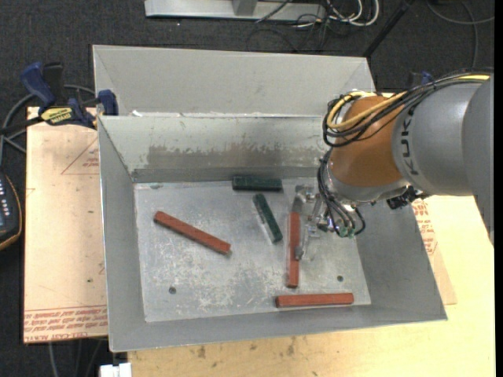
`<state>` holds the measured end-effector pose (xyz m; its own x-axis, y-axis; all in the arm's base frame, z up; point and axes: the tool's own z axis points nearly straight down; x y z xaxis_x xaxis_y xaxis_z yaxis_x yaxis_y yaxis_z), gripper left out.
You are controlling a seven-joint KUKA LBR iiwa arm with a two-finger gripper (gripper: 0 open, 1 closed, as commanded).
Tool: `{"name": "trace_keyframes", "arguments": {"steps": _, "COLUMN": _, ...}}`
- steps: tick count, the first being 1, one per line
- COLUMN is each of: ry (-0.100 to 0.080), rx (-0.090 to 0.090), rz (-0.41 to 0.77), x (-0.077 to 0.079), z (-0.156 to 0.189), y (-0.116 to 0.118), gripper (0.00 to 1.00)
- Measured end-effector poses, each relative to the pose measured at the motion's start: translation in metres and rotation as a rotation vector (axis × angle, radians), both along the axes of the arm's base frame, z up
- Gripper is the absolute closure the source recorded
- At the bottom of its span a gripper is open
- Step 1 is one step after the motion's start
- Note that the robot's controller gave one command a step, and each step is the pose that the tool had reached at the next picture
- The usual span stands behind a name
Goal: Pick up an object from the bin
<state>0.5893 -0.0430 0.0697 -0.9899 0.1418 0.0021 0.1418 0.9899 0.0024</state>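
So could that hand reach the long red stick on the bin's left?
Probably yes: the long red stick lies alone, flat, nothing over it; the hand hangs over the right side of the bin.

Left bar lies apart in the bin — back bar behind middle bar, right bar beside, front bar foremost.

One camera looks down on the grey metal bin from above, tilted a little toward its far wall, far enough back to take in the whole bin, the surrounding floor and the arm entering from the right.
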Motion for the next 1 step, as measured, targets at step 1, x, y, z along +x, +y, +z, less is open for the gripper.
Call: {"name": "trace_keyframes", "arguments": {"steps": 1, "ry": -0.003, "rx": 0.003, "rz": 0.033, "x": -0.0153, "z": 0.0167, "y": 0.0824, "gripper": 0.0}}
